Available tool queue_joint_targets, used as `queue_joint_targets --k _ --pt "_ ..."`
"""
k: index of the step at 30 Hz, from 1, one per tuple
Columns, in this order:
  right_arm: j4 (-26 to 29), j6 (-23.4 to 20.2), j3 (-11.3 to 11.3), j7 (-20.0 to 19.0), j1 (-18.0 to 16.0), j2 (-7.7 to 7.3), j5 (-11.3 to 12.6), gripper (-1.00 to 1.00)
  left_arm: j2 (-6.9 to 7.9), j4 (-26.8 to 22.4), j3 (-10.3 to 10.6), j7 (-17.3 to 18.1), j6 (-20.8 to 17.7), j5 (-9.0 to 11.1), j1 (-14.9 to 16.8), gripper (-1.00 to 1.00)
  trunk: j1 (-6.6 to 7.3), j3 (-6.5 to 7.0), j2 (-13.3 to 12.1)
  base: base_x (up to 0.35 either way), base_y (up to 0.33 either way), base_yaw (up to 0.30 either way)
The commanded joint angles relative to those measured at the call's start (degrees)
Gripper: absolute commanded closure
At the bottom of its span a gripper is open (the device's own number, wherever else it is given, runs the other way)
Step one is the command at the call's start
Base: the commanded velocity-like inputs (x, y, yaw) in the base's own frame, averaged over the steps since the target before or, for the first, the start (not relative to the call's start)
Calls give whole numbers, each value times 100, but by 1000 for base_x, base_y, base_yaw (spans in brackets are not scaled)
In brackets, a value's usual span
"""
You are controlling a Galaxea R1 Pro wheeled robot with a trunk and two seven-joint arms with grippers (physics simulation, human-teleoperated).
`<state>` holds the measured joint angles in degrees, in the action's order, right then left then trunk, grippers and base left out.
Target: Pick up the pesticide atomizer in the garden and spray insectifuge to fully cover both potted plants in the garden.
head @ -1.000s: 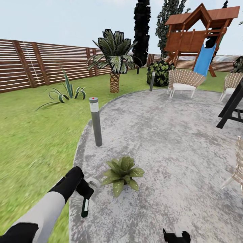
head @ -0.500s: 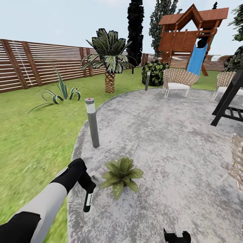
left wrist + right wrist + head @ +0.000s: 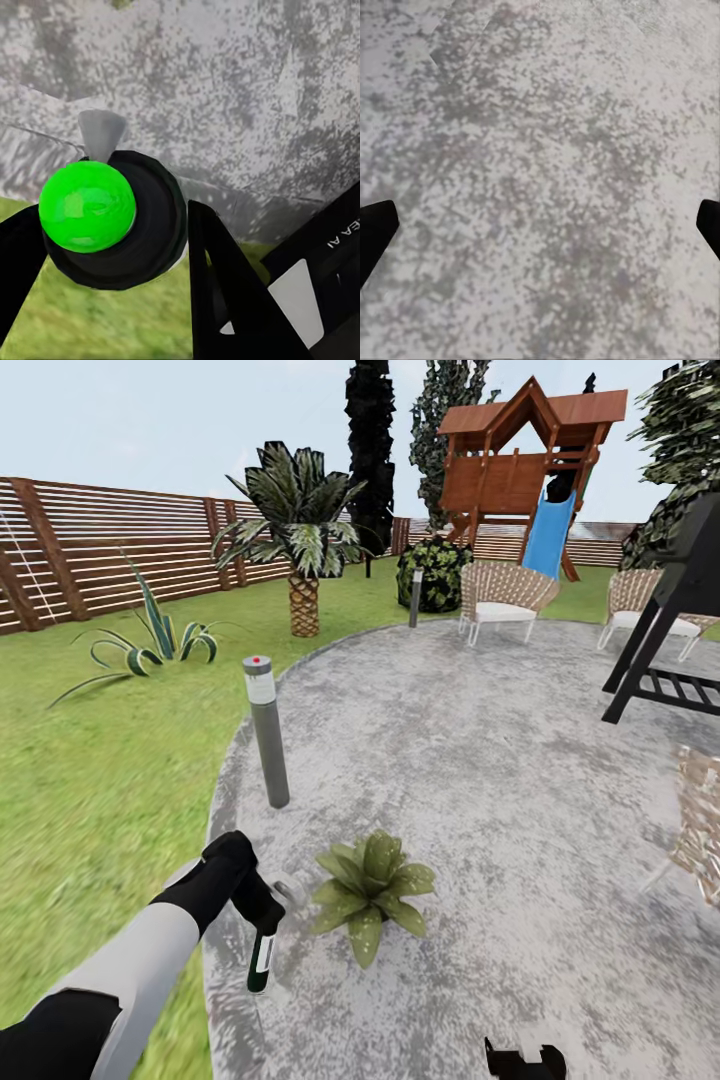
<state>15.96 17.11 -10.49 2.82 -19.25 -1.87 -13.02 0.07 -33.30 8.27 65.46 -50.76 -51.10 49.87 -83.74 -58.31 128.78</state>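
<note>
Right gripper (image 3: 524, 1057): seen at the bottom edge of the head view, low over the stone; in the right wrist view its 2 dark fingertips (image 3: 375, 229) are set wide apart with nothing between them, bare patio beneath.
Left gripper (image 3: 262, 907): closed around the upper part of the pesticide atomizer (image 3: 260, 958) — the dark green bottle with its white label hangs below the grip, slightly tilted, above the patio's edge.
Left wrist view: the bottle's round top (image 3: 112, 221) is seen end-on between the black fingers (image 3: 225, 292), with a bright green sphere over it and the pale spray head beyond.
Potted plant (image 3: 370, 885): 1 rosette of speckled green leaves is set on the patio, just beside the atomizer's spray head, toward the robot's right.
Patio (image 3: 480, 760): round grey stone, bordered by lawn (image 3: 90, 760) on the left.
Bollard lamp (image 3: 266, 730): grey, red-dotted top, upright at the patio rim beyond the plant.
Farther back: a palm (image 3: 297, 540), wicker chairs (image 3: 500, 598), a black frame (image 3: 670, 640) at right — then the slatted fence (image 3: 100, 550) and a wooden play tower with a blue slide (image 3: 530, 480).
</note>
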Motion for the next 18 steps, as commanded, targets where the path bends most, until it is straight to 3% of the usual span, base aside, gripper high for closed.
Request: queue_joint_targets --k 1,5,18 --pt "-5 20 -31 16 -2 2 -60 -100 1 -8 8 54 -31 -49 -3 100 -2 -5 2 315 120 -1" --pt "-5 20 -31 17 -1 2 -60 -100 -13 32 32 54 -24 -49 -18 100 -2 -5 2 241 76 -51" --pt "-5 20 -29 16 -4 2 -60 -100 6 63 51 86 37 -25 22 100 -2 -5 2 9 2 -254"
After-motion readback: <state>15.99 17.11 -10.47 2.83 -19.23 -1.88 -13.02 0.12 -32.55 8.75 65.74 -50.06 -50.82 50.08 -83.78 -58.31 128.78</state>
